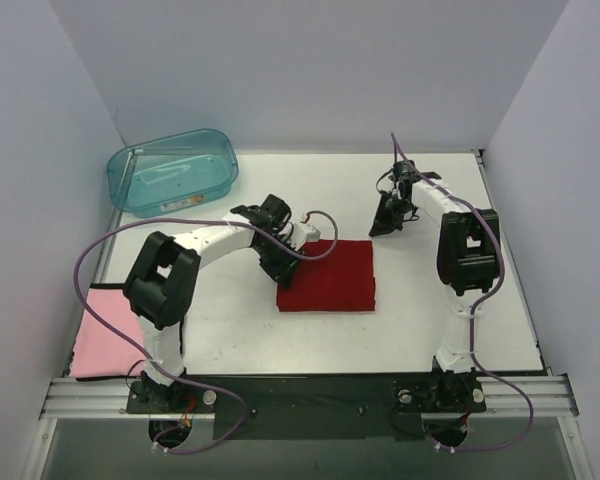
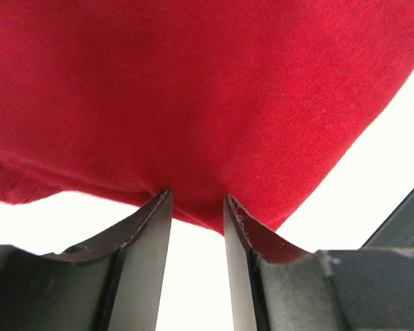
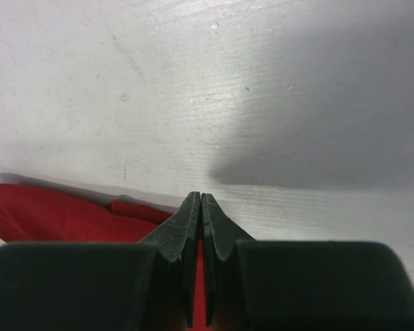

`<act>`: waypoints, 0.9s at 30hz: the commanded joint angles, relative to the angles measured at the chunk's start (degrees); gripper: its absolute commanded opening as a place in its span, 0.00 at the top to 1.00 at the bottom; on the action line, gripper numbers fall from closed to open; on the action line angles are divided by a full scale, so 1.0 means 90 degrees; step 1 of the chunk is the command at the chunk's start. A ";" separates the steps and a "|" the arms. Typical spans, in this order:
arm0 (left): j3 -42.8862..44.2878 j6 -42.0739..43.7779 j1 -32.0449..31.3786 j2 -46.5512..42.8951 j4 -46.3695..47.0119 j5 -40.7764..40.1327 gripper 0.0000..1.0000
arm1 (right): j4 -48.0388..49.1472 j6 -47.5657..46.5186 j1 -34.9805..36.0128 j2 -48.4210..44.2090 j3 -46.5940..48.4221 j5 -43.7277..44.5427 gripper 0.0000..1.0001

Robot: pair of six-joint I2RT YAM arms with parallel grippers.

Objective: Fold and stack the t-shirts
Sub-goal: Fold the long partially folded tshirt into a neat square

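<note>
Dark red t-shirt (image 1: 330,278): you have it folded into a neat rectangle in the middle of the table (image 1: 430,300), lying flat, edges fairly square
Pale pink t-shirt (image 1: 102,340): it lies at the near left corner of the table, well apart from the red one, not yet brought in for folding; how it is laid out there is hard to tell
Left tool (image 2: 197,196): your fingers stand spread at the red shirt's far left corner, and the wrist view shows the cloth's edge reaching the gap at their tips with nothing clamped; that reads as a hem just beside the fingers, either freshly let go or about to be taken
Right tool (image 3: 201,196): fingers pressed together on nothing, right at the red shirt's far right corner, so it casts no drag on the fold and leaves the shirt free
Teal tub (image 1: 175,172): sits at the far left corner, apart from both shirts and out of your working path
Step in hand: by my reading, finishing or tidying the red fold
What remains: the pink shirt needs spreading, folding and setting on top of the red one
Watch for: if you lift the left tool with the hem snagged on a finger, the corner will peel back and undo the fold; pull clear of the edge first
</note>
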 commanded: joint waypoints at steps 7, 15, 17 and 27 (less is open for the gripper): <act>0.0245 -0.2611 0.1343 -0.1066 0.0622 0.0423 0.44 | -0.0340 -0.0211 -0.0146 -0.2091 -0.0926 0.0640 0.58; -0.1465 -0.3539 0.0562 -0.1546 0.1285 0.0803 0.36 | -0.0251 -0.0750 -0.0165 -0.1205 -0.0665 -0.0610 0.48; -0.1495 -0.3637 0.0610 -0.1390 0.1247 0.0648 0.35 | -0.0242 -0.0711 -0.0165 -0.0873 -0.0518 -0.0825 0.49; -0.1700 -0.3774 0.0435 -0.0921 0.1715 0.1164 0.49 | 0.0237 -0.0389 -0.0165 -0.0345 -0.0546 -0.1412 0.81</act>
